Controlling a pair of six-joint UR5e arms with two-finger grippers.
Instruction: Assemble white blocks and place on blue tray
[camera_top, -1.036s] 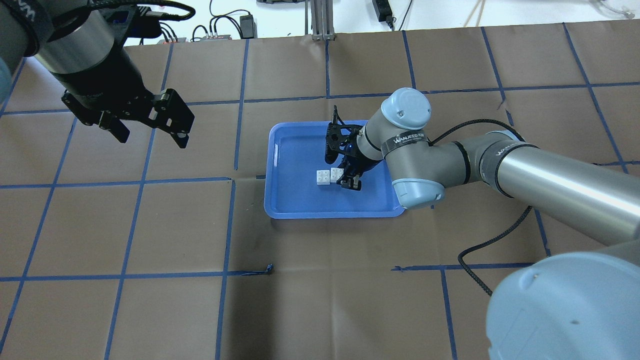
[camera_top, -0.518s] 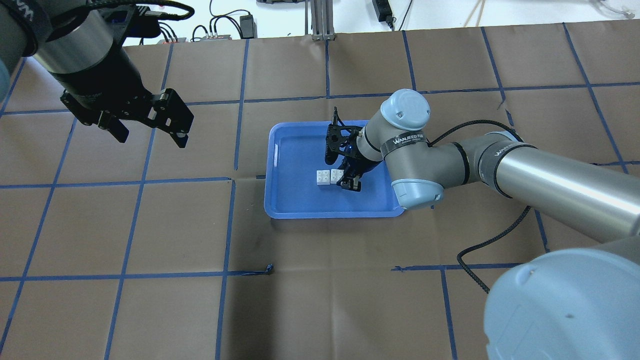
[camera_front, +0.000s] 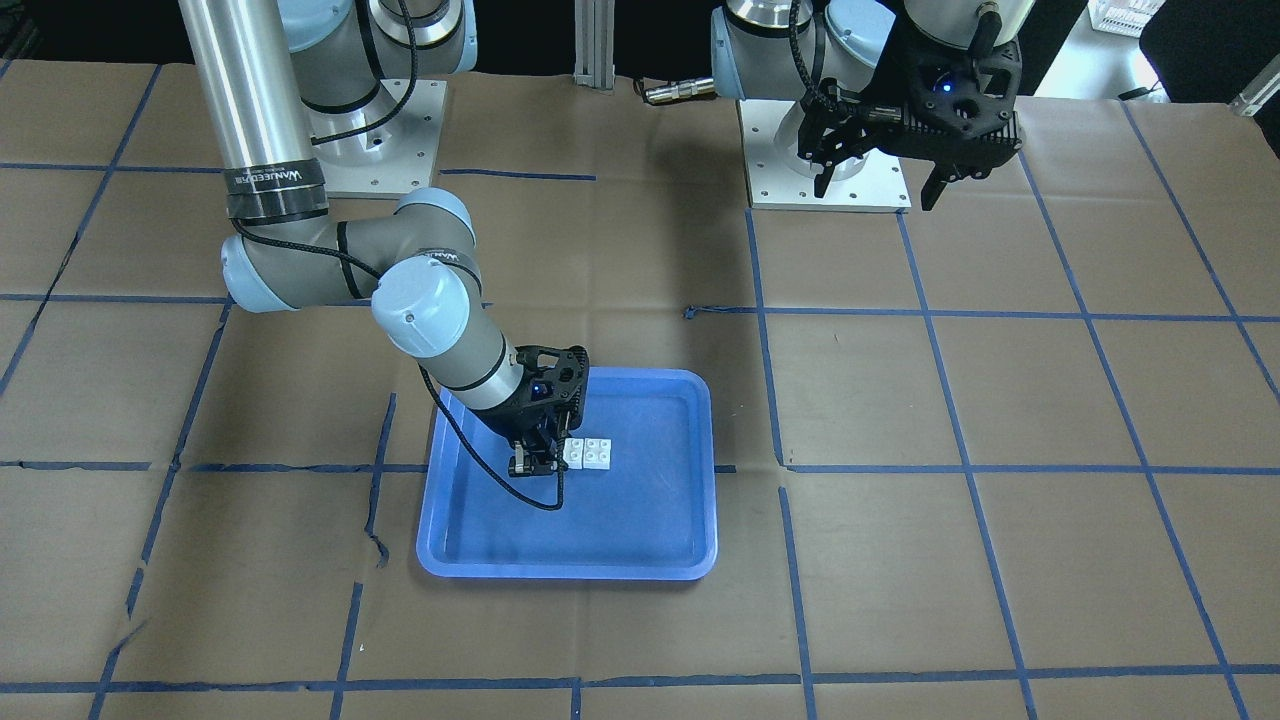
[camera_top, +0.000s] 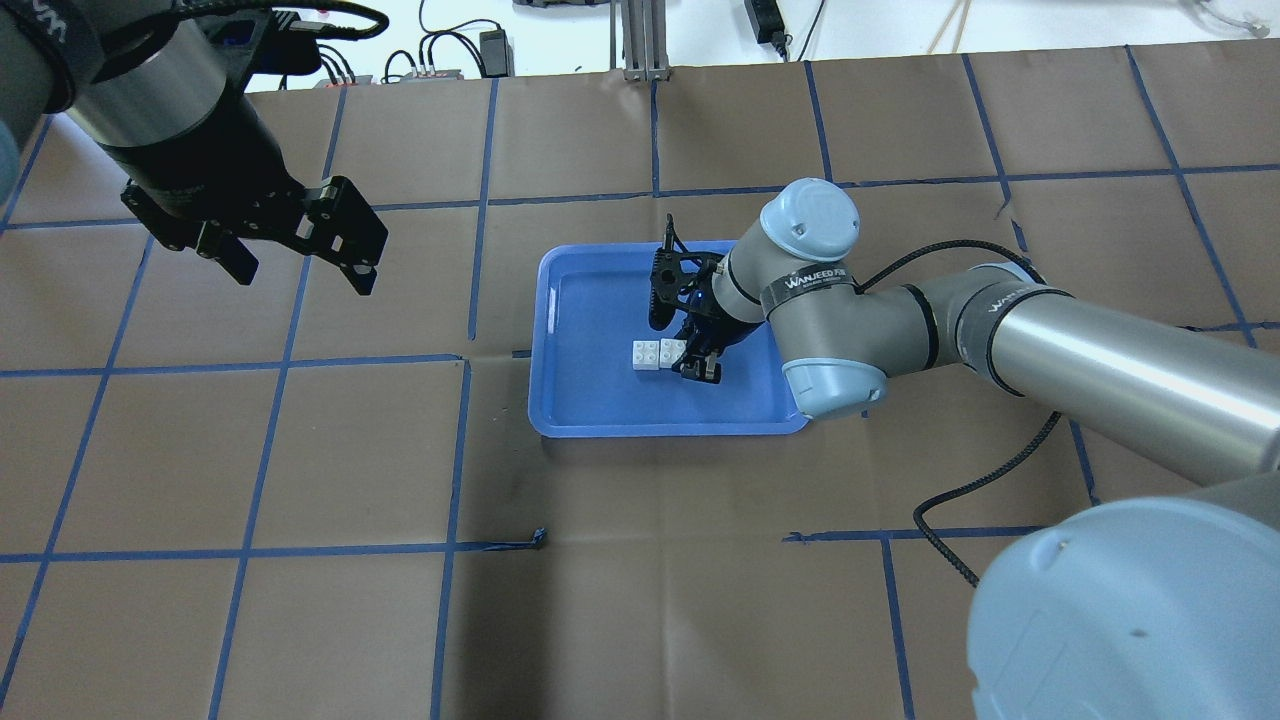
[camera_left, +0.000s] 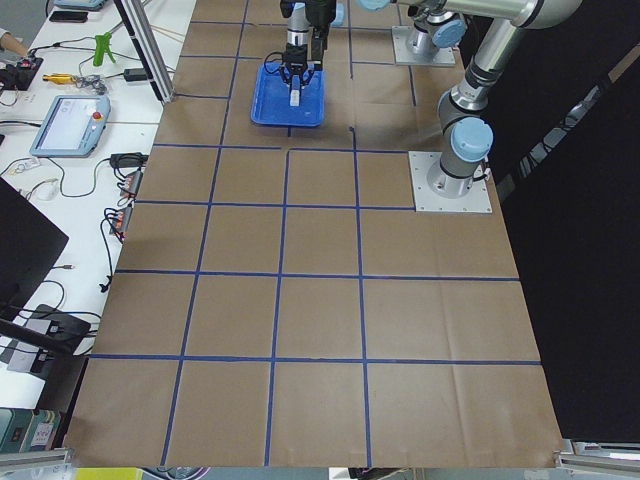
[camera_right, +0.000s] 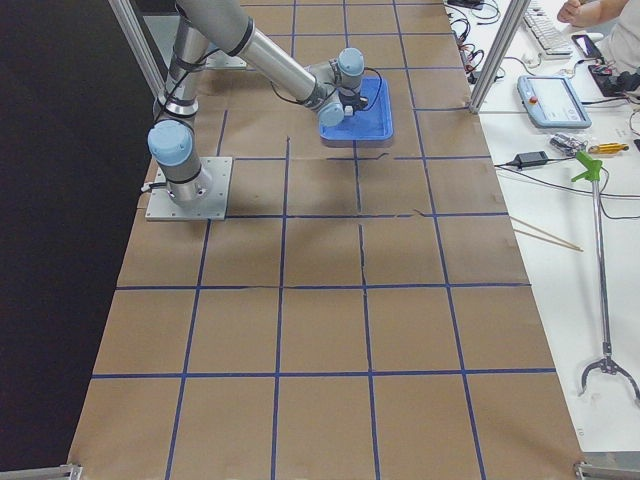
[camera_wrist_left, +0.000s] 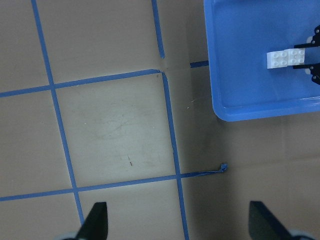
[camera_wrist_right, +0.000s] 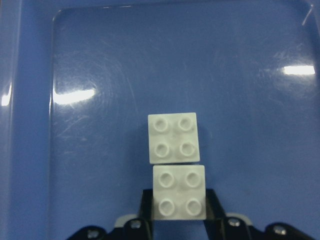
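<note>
Two white blocks (camera_wrist_right: 173, 136) lie side by side, touching, on the floor of the blue tray (camera_top: 600, 410). My right gripper (camera_wrist_right: 179, 207) is down in the tray. Its fingers (camera_wrist_right: 148, 202) press both sides of the nearer block (camera_wrist_right: 179, 192), shut on it. In the overhead view the held block (camera_top: 673, 350) is on the right and the free block (camera_top: 647, 355) on the left. My left gripper (camera_top: 305, 275) hangs open and empty, high over the table's left side, far from the tray. Its wrist view shows the blocks (camera_wrist_left: 285, 57) at the top right.
The table is covered in brown paper with a blue tape grid. The right arm's black cable (camera_top: 950, 560) loops over the table beside the tray. A loose curl of tape (camera_top: 540, 538) lies in front of the tray. The arms' base plates (camera_front: 820, 170) stand at the robot's side.
</note>
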